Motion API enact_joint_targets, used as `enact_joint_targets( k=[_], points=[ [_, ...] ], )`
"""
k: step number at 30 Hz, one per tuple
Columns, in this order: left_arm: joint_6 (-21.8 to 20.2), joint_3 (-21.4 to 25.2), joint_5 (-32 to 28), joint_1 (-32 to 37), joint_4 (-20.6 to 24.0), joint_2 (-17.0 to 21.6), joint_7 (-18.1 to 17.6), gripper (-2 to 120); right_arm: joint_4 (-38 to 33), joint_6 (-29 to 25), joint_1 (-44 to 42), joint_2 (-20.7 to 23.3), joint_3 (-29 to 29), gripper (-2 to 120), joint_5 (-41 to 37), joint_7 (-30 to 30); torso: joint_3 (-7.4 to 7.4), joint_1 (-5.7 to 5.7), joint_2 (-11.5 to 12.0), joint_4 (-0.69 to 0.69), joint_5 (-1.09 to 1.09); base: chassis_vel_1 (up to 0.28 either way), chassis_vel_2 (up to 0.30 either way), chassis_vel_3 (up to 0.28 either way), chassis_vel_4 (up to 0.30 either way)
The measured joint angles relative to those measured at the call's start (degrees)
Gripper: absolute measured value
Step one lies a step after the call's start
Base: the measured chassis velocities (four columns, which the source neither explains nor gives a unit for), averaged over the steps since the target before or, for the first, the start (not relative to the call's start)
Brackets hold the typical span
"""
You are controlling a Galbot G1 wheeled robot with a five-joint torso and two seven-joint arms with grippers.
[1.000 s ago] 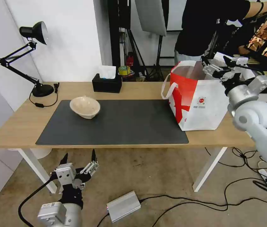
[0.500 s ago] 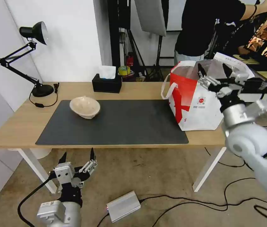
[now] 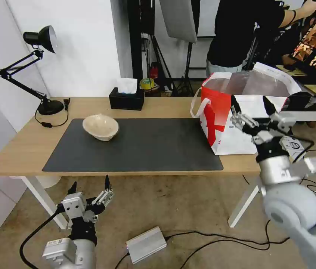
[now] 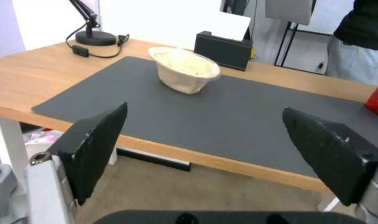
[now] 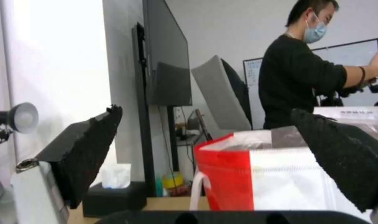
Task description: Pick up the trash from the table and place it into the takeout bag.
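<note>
right gripper [image 3: 251, 106] agape before round red-logoed takeout bag [image 3: 240, 130]

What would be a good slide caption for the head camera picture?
Open right gripper in front of the bag; a beige bowl waits on the table.

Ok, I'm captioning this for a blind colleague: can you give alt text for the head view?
A beige bowl sits on the table's grey mat, the takeout bag standing at its right end. The open right gripper hangs before the bag; the open left gripper waits below the table edge.
</note>
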State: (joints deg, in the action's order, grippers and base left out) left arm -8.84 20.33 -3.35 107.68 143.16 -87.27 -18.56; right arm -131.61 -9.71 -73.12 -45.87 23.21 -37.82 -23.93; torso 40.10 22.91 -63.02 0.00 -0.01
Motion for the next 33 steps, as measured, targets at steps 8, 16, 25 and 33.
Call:
enact_joint_targets(
  k=[8, 16, 25, 33],
  points=[
    [0.1, 0.0, 0.0, 0.2, 0.1, 0.5, 0.0, 100, -1.9, -0.5, -6.0, -3.4, 0.3, 100, 4.5, 0.0, 0.01, 0.00, 0.0, 0.00, 0.00, 0.000, 0.000, 0.000, 0.000],
    [0.1, -0.1, -0.1, 0.4, 0.1, 0.9, 0.0, 100, -3.7, -0.6, -11.4, -6.0, -0.3, 100, 8.4, -0.3, 0.01, 0.01, 0.0, 0.00, 0.01, 0.000, 0.000, 0.000, 0.000],
    [0.1, -0.5, -0.1, 0.4, 0.1, 0.8, 0.0, 100, -4.4, -1.8, -18.4, -9.0, -3.2, 100, 13.2, -0.4, 0.00, 0.01, 0.0, 0.00, 0.01, 0.000, 0.000, 0.000, 0.000],
    [0.1, -0.5, -0.1, 0.5, 0.1, 0.8, 0.0, 100, -3.2, -2.5, -21.4, -11.9, -7.0, 100, 18.2, -1.1, 0.01, 0.01, 0.0, 0.00, 0.00, 0.000, 0.000, 0.000, 0.000]
  ],
)
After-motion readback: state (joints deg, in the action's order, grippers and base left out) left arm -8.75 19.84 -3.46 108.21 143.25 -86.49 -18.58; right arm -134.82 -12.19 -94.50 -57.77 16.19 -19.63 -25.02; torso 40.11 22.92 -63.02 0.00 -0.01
